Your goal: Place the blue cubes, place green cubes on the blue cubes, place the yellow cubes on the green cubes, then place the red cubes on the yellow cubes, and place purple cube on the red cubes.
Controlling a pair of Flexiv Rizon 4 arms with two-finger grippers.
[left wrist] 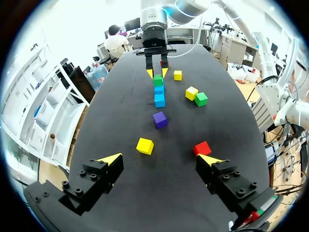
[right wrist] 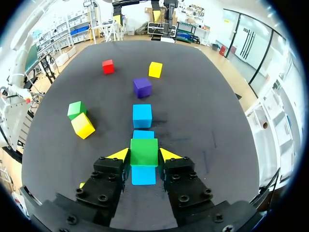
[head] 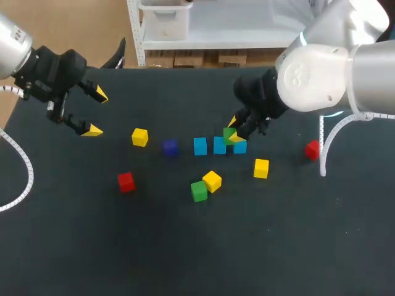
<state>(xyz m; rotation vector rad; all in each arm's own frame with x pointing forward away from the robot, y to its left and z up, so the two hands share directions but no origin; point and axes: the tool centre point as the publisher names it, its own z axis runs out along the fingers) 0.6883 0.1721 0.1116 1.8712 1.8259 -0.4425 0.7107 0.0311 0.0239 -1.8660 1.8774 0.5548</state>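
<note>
Well left of the blue cubes [head: 200, 146], the left gripper [head: 95, 112] is held spread and empty. Over that row's right end, a green cube [head: 229, 134] is clamped by the right gripper [head: 234, 130]; it should be squared, lowered flat, then released.

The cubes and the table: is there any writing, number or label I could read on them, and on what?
No readable text.
The cubes, such as the green cube in the right gripper, have plain faces.
The table bears no print.
The mark on the right arm's white joint is too blurred to read.
</note>
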